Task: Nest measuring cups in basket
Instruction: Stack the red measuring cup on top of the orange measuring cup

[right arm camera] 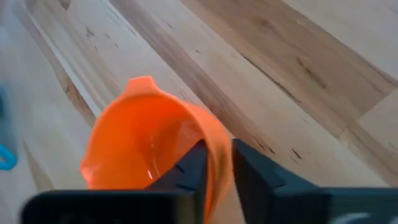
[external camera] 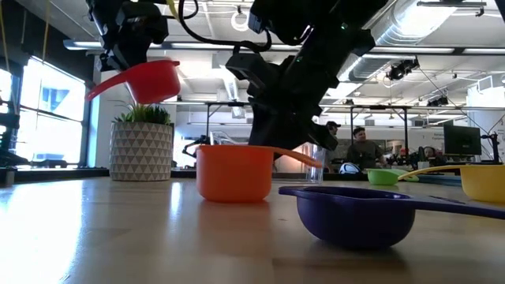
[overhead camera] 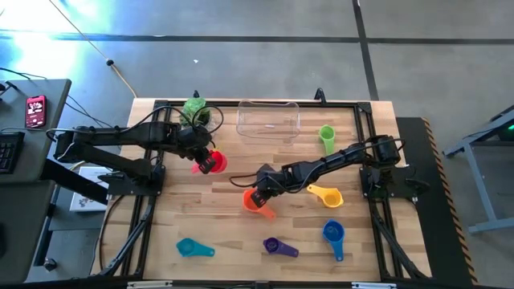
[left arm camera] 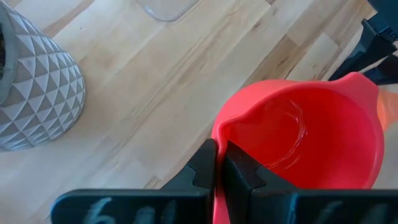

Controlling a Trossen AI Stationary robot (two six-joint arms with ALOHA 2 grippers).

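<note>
The basket (overhead camera: 268, 119) has open table in front of it. The plant pot (overhead camera: 195, 110) stands close on one side, the green cup (overhead camera: 326, 136) on the other (both arms hang over the middle).

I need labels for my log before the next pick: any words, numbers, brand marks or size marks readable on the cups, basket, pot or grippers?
None can be read.
Left gripper: pale smeared marks on its body, illegible.
Red cup, orange cup, basket, pot: no visible print.
</note>
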